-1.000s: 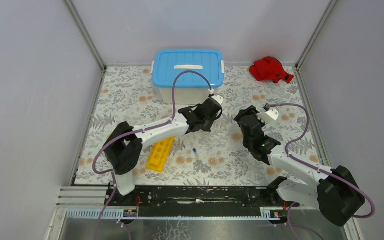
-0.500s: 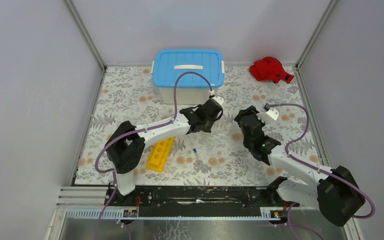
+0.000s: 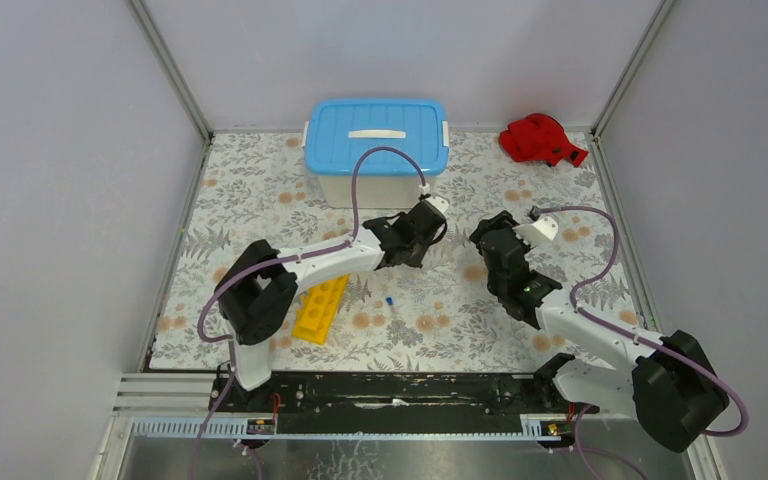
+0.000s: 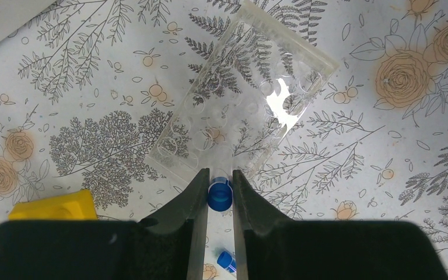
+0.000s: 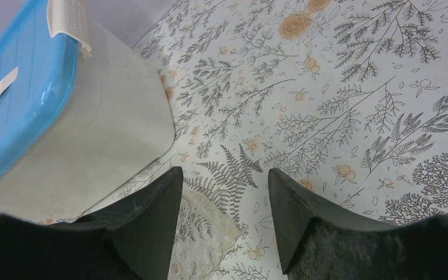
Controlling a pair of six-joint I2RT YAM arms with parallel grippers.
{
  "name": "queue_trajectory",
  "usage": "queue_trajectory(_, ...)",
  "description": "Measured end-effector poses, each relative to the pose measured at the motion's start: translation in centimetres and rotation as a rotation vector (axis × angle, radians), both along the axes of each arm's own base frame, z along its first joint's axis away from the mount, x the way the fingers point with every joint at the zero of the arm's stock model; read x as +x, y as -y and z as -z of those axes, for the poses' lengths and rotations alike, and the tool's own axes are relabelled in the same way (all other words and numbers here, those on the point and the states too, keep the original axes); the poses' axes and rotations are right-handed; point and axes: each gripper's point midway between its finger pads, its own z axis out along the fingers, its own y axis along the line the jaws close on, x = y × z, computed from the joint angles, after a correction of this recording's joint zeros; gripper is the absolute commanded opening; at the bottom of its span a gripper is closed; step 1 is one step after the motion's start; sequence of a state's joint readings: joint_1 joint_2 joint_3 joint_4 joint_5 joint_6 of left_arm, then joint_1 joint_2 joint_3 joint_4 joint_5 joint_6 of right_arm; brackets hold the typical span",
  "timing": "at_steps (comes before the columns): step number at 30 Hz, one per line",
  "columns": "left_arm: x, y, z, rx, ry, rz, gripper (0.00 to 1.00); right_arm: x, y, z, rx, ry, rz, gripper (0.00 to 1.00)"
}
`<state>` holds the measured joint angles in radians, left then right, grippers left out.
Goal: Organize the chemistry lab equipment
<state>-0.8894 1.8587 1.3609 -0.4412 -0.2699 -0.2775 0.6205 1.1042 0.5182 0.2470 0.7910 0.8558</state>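
Floral-patterned table (image 3: 260, 190)
On it lie a blue-lidded tub (image 3: 375, 135), red cloth (image 3: 540, 140), yellow rack (image 3: 322, 305), clear tray (image 4: 239, 105), blue-capped tube (image 3: 388, 299).

the left arm (image 3: 310, 263) has swung its elbow rightward, edging the left gripper (image 4: 220, 176) slightly down.

Between left fingers (image 4: 193, 201): closed off by the blue-capped tube (image 4: 220, 195) pinched there.
Ahead of left fingers: clear tray (image 4: 242, 99) flat on the tabletop (image 4: 385, 175), just past the tips.
Left of them: yellow rack (image 4: 52, 205) corner, near.
Below, behind the tips: loose tube (image 4: 226, 261).
Right of them: open tabletop.
Between right fingers (image 5: 151, 224): wide gap above the tray's edge.
Ahead-left of right fingers: white tub (image 5: 111, 134) wall, near.
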Motion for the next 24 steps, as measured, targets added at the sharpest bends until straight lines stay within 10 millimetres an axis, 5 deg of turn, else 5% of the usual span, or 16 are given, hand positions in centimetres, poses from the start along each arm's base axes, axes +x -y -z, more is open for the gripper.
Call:
queue_trajectory(5, 0.0, 0.0, 0.4, 0.007, -0.006, 0.000, 0.17, 0.1, 0.0, 0.3, -0.006, -0.006, 0.001, 0.63)
queue_trajectory(14, 0.2, -0.2, 0.5, 0.009, -0.008, -0.007, 0.45, 0.2, 0.0, 0.9, -0.017, -0.024, -0.004, 0.63)
queue_trajectory(24, 0.2, -0.2, 0.5, 0.009, -0.008, -0.007, 0.52, 0.2, -0.1, 1.1, -0.025, -0.032, -0.014, 0.63)
